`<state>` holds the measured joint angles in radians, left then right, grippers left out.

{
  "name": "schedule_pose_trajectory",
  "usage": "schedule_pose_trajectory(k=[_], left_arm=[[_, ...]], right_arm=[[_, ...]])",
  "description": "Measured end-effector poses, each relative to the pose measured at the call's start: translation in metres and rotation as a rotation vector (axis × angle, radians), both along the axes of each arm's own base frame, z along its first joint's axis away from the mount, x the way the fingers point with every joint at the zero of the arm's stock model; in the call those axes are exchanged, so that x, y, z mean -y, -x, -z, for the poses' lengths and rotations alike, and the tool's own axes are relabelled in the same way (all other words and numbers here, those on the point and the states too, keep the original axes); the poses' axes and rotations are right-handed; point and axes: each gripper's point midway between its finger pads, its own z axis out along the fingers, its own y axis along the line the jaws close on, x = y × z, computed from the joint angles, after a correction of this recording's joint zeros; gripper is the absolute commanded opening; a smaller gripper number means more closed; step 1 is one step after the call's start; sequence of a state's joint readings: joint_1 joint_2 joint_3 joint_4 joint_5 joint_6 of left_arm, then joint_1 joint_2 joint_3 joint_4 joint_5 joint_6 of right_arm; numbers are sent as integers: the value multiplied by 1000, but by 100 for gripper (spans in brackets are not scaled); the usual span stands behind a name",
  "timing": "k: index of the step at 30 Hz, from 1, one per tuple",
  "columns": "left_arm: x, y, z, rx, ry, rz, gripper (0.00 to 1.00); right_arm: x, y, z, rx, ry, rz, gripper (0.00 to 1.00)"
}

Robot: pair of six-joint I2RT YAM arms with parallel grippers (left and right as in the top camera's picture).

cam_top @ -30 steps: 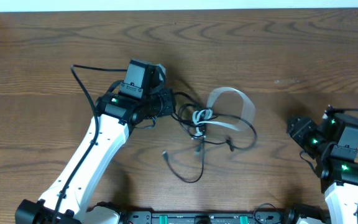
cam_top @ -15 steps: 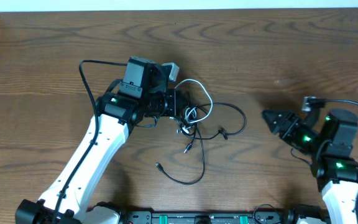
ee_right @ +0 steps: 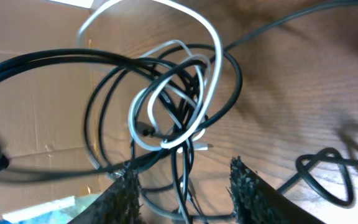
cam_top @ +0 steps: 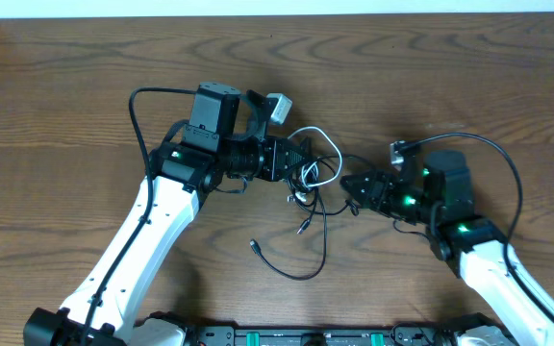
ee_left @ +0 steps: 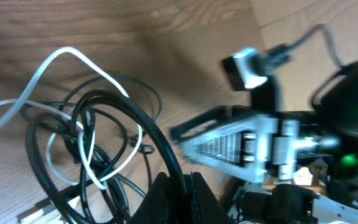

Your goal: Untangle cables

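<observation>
A tangle of thin black cables [cam_top: 308, 216] and one white cable [cam_top: 317, 139] hangs and lies mid-table. My left gripper [cam_top: 294, 159] is shut on a black cable [ee_left: 157, 140] and holds the bundle lifted at its left side. The white cable [ee_left: 95, 124] loops through the black coils. My right gripper [cam_top: 352, 183] is open, its two fingers [ee_right: 185, 186] astride black strands at the tangle's right side. The white loop [ee_right: 185, 93] and black coils [ee_right: 135, 81] fill the right wrist view. A black cable end [cam_top: 255, 245] trails on the table toward the front.
The wooden table [cam_top: 431, 77] runs to a white strip at the far edge. The left arm's own thicker black wire [cam_top: 140, 106] arcs up left of the wrist. The right arm's wire [cam_top: 508, 163] loops behind its wrist.
My right arm has swung left from the table's right side to the tangle, fingers open. My left gripper has lifted the bundle slightly right; the loops have drawn tighter.
</observation>
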<state>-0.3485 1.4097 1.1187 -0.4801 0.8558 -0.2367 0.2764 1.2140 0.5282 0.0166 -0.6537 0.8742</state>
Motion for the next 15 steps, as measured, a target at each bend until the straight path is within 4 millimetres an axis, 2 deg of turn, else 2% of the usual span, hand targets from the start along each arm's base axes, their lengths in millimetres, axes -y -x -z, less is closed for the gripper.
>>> schedule_pose_trajectory(k=[9, 15], left_arm=[[4, 4, -5, -1, 32, 28, 8], [8, 7, -6, -3, 37, 45, 8]], right_arm=[[-17, -7, 13, -56, -34, 14, 40], [-18, -15, 8, -41, -60, 36, 38]])
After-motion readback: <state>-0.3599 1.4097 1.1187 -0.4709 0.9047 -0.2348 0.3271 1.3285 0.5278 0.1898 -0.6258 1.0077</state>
